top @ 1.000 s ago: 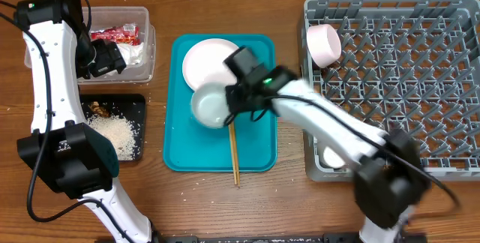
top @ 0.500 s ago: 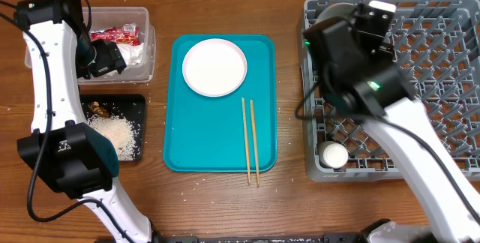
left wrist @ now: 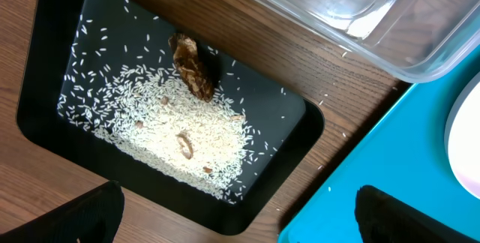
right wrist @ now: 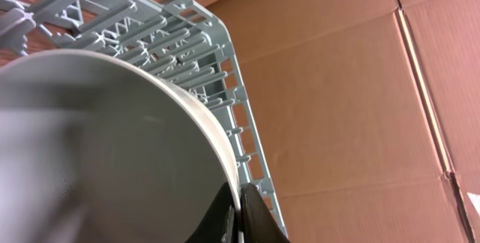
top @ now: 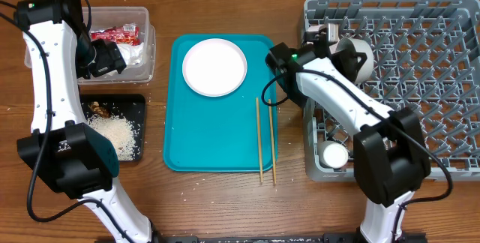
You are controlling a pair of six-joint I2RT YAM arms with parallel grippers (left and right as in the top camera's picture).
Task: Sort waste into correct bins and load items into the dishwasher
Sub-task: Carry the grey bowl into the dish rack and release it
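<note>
A teal tray [top: 210, 138] carries a plain white plate [top: 214, 66] and pale tan chopsticks [top: 259, 138]. White rice [left wrist: 172, 134] speckles the black tray [left wrist: 41, 85] around a brown lump [left wrist: 193, 67]. The grey lattice rack [top: 420, 63] holds a pale grey bowl [right wrist: 97, 138], and the wrapper [top: 116, 34] is red and white.

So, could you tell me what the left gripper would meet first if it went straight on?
Probably the black tray, on the loose rice near its rim; the left gripper hangs open above it, though depth is unclear.
</note>
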